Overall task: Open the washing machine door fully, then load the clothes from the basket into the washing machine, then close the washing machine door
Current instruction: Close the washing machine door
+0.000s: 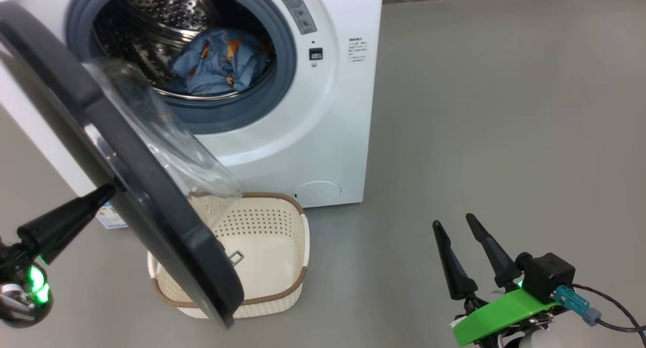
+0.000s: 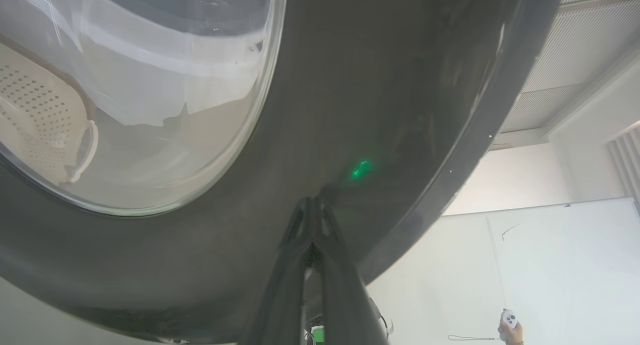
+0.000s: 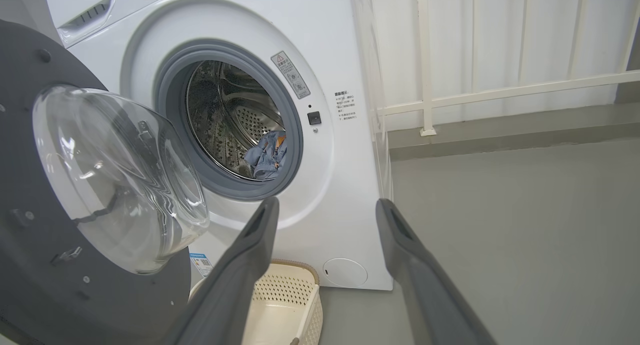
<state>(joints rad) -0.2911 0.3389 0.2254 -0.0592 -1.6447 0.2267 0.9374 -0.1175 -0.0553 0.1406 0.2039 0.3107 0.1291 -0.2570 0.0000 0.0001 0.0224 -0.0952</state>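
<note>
Glossy black washing machine door looms right at the left wrist cam: smooth curved plastic w/ a green glint on it. The left gripper is clenched, its two dark tapered fingers pressed together, tips touching the door's outer face beside the glass.

In head view the door stands part open, seen nearly edge-on. It's a round disc whose rim runs diagonally from upper left to lower centre. Its bulging clear glass bowl points in twd the washing machine, a white boxy front-loader. The left gripper meets the door from the outer side. The door's top is cut off by the frame; hinge hard to make out.

The clothes, crumpled light blue fabric w/ orange-brown print, lie low in the perforated steel drum, behind the grey rubber gasket. In right wrist view the gasket lip hides part of them.

The basket is cream perforated plastic w/ rounded corners & a brown woven-look rim. It sits on the grey floor just in front of the machine. Its left side is hidden behind the door's lower edge.

The right gripper is released, fingers spread, holding nothing, well apart from the machine. A person's hand w/ a small white controller shows at the left wrist view's lower right corner.
</note>
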